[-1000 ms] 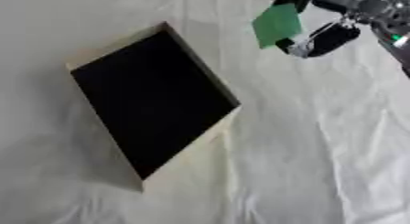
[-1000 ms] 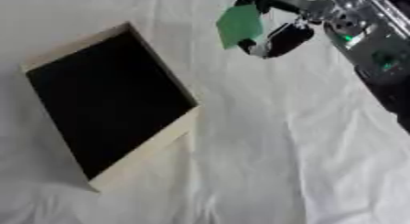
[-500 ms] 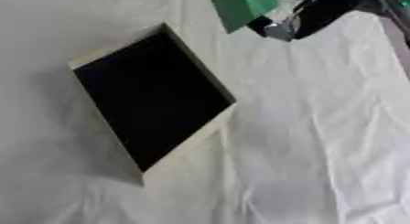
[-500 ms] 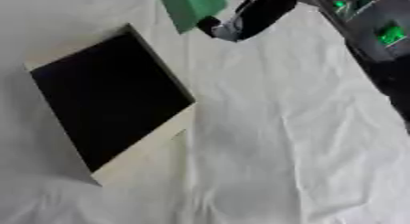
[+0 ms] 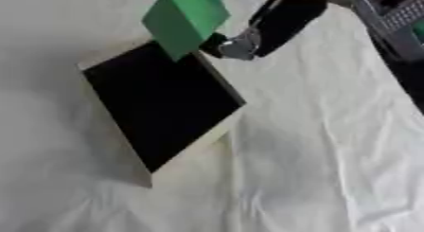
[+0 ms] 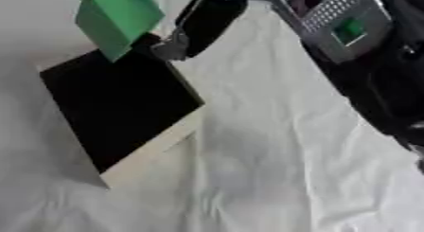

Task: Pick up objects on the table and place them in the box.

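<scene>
A green block (image 5: 184, 19) hangs in the air over the far corner of the box (image 5: 162, 101), a shallow pale-walled box with a black inside lying askew on the white cloth. My right hand (image 5: 267, 28) comes in from the upper right and is shut on the block's right side. The arm behind it runs along the right edge (image 6: 348, 27). My left hand shows in neither view.
A wrinkled white cloth (image 5: 314, 155) covers the table around the box. The right arm's black and silver body (image 6: 389, 84) fills the upper right of the right eye view.
My right hand has carried the green block leftward from the upper right, and it now hangs over the box's far corner. The picture has also shifted, so the camera moved.
</scene>
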Tool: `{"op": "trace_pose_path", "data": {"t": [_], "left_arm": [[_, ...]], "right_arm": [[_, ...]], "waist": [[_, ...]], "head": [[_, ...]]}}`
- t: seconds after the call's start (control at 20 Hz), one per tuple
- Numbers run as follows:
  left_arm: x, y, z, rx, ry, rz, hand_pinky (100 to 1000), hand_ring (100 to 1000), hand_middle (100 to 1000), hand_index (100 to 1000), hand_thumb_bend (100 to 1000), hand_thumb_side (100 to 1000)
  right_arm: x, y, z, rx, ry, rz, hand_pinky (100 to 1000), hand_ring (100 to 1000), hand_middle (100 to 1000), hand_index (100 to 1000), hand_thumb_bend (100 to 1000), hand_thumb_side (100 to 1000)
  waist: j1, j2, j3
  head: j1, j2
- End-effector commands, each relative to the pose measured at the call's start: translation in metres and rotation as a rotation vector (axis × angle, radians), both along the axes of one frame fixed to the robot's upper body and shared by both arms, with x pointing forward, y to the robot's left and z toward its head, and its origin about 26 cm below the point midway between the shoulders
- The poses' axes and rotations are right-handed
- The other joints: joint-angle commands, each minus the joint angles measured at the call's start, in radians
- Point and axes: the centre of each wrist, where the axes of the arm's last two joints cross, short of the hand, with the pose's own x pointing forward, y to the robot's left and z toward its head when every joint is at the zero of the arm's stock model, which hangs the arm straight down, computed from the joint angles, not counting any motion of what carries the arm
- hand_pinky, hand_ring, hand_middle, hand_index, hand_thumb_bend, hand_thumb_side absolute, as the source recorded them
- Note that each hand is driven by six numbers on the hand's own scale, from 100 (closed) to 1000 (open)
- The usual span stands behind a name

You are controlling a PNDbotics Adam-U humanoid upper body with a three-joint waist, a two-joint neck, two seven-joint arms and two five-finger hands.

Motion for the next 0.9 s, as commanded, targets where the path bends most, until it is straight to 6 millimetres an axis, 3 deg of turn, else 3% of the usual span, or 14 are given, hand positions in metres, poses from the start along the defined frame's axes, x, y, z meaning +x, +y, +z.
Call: {"op": "trace_pose_path", "data": {"t": [0.05, 0.35, 0.9], "left_arm": [[-0.002, 0.001, 0.01, 0.003, -0.04, -0.003, 608, 705, 703, 789, 100, 636], [-0.002, 0.001, 0.009, 0.002, -0.041, -0.003, 607, 704, 703, 789, 100, 639], [-0.002, -0.001, 0.008, 0.006, -0.032, -0.007, 604, 702, 701, 789, 100, 649]], "right_arm": [[-0.001, 0.012, 0.001, -0.01, -0.039, 0.009, 653, 609, 433, 656, 100, 100], [0.015, 0.03, -0.022, -0.02, -0.041, -0.022, 639, 609, 434, 654, 100, 100], [0.045, 0.043, -0.06, -0.051, 0.01, -0.08, 629, 608, 435, 652, 100, 100]], "waist": [[0.014, -0.023, 0.002], [0.016, -0.021, 0.003], [0.012, -0.015, 0.011]], "head": [[0.0, 0.0], [0.005, -0.007], [0.005, -0.013]]}}
